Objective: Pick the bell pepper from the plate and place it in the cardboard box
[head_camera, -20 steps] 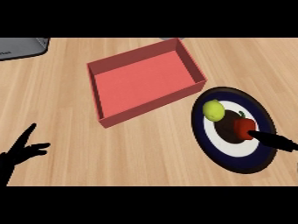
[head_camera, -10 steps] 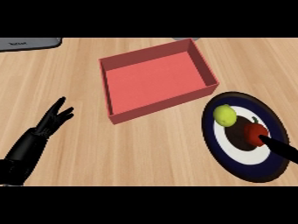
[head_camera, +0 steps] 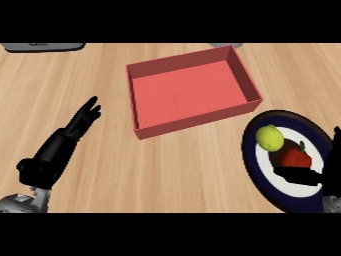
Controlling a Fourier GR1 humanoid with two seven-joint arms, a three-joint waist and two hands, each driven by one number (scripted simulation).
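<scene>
Nearest, on the dark-rimmed plate (head_camera: 256, 167): red bell pepper (head_camera: 296, 159), probably light, stiff-walled, glossy and apt to slip. Best taken across its broad sides. Green stem tilted up and away from plate centre, long axis seemingly the same. Right robot hand (head_camera: 334, 167) at the pepper's near side, closure impossible to tell. Beside the pepper, a yellow fruit (head_camera: 270, 137). Left of the plate, left robot hand (head_camera: 75, 128), fingers straight. Beyond the plate, cardboard box (head_camera: 191, 89) on the bench (head_camera: 165, 170).

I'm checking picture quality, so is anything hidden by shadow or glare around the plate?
Head view: no glare on the plate; lighting is even. The black right hand blends with the plate's dark rim, hiding its outline there. The red bell pepper and the yellow-green fruit stay distinct.
</scene>
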